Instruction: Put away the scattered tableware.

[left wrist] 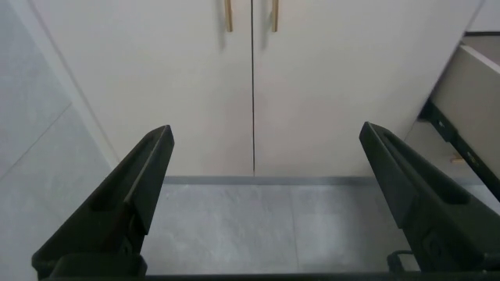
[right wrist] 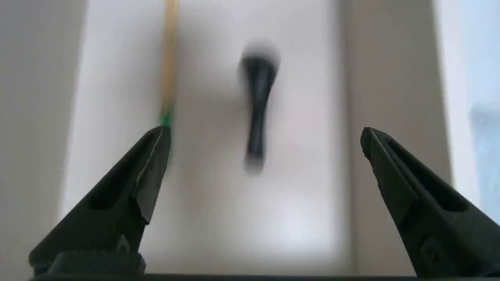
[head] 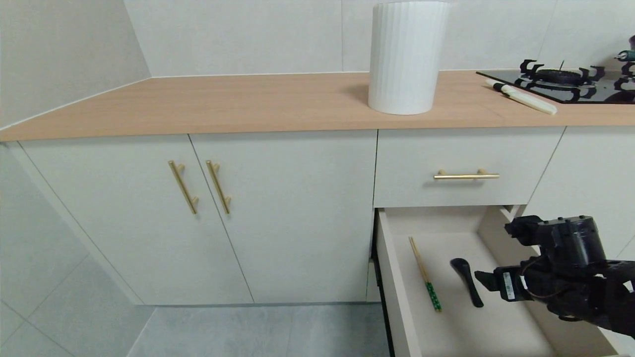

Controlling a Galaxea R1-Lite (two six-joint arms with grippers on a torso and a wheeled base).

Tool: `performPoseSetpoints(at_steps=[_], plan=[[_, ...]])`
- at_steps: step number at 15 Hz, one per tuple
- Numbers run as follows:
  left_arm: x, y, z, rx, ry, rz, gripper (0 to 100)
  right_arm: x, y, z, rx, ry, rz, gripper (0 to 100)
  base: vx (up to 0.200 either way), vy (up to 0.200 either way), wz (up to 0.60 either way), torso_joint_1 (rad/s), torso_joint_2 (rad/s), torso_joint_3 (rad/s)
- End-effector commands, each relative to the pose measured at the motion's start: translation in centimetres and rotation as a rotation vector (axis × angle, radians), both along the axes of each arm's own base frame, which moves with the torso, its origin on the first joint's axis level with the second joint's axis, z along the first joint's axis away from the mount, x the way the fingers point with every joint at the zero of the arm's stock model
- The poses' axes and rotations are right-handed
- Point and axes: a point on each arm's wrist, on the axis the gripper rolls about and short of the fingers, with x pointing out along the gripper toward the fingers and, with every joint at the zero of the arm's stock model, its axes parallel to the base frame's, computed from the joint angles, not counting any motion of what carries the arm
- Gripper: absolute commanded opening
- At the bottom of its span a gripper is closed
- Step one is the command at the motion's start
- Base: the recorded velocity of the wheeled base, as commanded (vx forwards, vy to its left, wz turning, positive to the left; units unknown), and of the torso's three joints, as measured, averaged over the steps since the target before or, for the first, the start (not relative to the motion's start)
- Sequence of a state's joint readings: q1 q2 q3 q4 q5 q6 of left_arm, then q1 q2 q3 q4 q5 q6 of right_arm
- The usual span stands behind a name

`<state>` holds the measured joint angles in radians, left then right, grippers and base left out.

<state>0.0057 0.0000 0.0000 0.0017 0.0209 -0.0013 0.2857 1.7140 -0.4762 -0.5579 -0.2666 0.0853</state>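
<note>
We take the open drawer (head: 392, 282) as landmark. Inside it lie chopsticks (head: 425, 271) and a black spoon (head: 466, 280), side by side, apart. Right tool (head: 496, 254) hovers over the drawer, released, empty. Left tool (left wrist: 266, 136) released too, facing cabinet doors (left wrist: 252, 78) beside the drawer. Knife (head: 521, 96) on the surface (head: 248, 104) above the drawer

This is a home kitchen. A wood-look worktop (head: 248, 104) runs along a tiled wall (head: 248, 34), with a gas hob (head: 560, 82) set into its right end and a knife (head: 521, 97) lying just beside the hob. Below are pale cabinet doors (head: 278, 218) with brass bar handles (head: 218, 187). An open drawer (head: 392, 277) holds chopsticks (head: 425, 273) and a black spoon (head: 466, 280). The floor (head: 223, 332) is grey tile.
</note>
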Motion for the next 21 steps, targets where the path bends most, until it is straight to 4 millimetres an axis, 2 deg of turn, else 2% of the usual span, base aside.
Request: performPoseSetpoints(at_steps=[1, 4, 7, 9, 13, 16, 18, 21], plan=[[0.0, 0.0, 0.0, 0.0, 0.0, 0.001, 100, -1.1, 0.6, 3.7, 0.057, -0.024, 0.009, 100, -0.2, 0.0, 0.0, 0.002, 0.0, 0.007], [0.0, 0.0, 0.0, 0.0, 0.0, 0.001, 100, -2.3, 0.7, 6.3, 0.157, 0.108, 0.055, 100, -0.2, 0.0, 0.0, 0.005, 0.0, 0.002], [0.0, 0.0, 0.0, -0.002, 0.0, 0.001, 100, -2.9, 0.5, 6.6, 0.142, 0.154, 0.054, 100, 0.0, 0.0, 0.0, 0.0, 0.0, 0.0], [0.0, 0.0, 0.0, -0.002, 0.0, 0.001, 100, -3.5, 0.8, 6.5, 0.116, 0.227, 0.071, 100, 0.0, 0.0, 0.0, 0.0, 0.0, 0.0], [0.0, 0.0, 0.0, 0.0, 0.0, 0.001, 100, -4.3, 1.1, 7.6, 0.05, 0.433, 0.076, 100, 0.0, 0.0, 0.0, 0.0, 0.0, 0.0], [0.0, 0.0, 0.0, -0.002, 0.0, 0.001, 100, -4.1, 1.4, 6.9, 0.017, 0.541, 0.07, 100, 0.0, 0.0, 0.0, 0.0, 0.0, 0.0], [0.0, 0.0, 0.0, 0.0, 0.0, 0.001, 100, -2.9, 3.2, 5.0, 0.025, 0.634, 0.027, 100, 0.0, 0.0, 0.0, 0.0, 0.0, 0.0], [0.0, 0.0, 0.0, -0.002, 0.0, 0.001, 100, -2.1, 3.8, 3.7, 0.011, 0.706, -0.007, 100, 0.0, 0.0, 0.0, 0.0, 0.0, 0.0]])
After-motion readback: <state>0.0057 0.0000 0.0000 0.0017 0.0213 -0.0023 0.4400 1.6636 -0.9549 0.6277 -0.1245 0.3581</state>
